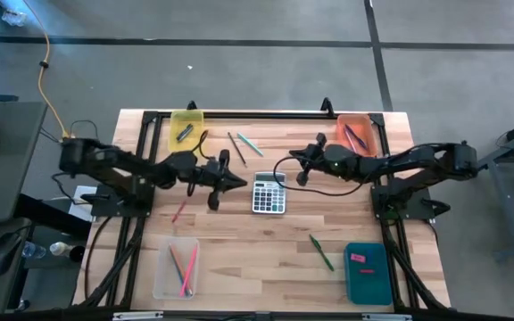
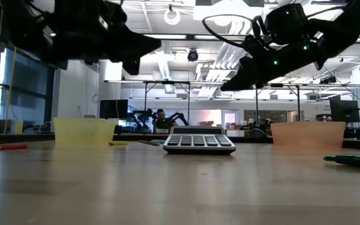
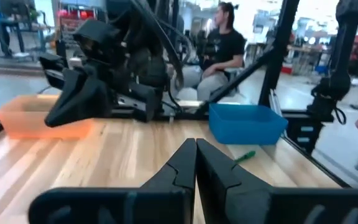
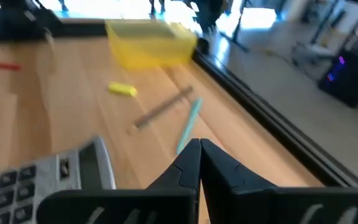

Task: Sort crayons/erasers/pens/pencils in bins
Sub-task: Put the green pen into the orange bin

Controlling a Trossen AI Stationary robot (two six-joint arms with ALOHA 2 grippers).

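Two dark robot arms hang above a wooden table [image 1: 266,241], meeting near its middle over a grey calculator [image 1: 269,193]. The left gripper [image 1: 239,182] points toward the calculator from the left, its fingers pressed together and empty; the right gripper [image 1: 298,157] faces it from the right, fingers likewise together with nothing between them.

Four bins sit toward the table's corners. The yellow bin [image 1: 186,126], at the far left, holds a short dark stick lying at a slant. The orange bin [image 1: 359,134], at the far right, holds a slim dark pen and a pink one running roughly front to back. The clear bin [image 1: 176,267], near left, contains pink and orange pencils [image 1: 186,267] with their long axes running mostly along the bin's length. The dark teal bin [image 1: 368,272], near right, carries a small pink eraser [image 1: 358,258].

Loose on the wood, a grey-brown stick [image 1: 236,147] and a light teal pencil [image 1: 249,144] lie side by side between the yellow bin and the calculator, both slanting from far left to near right. A green pen [image 1: 321,252] lies diagonally just beside the teal bin. A red stick [image 1: 179,211] rests at a slant under the left arm, and a small yellow eraser [image 4: 122,89] sits near the yellow bin.
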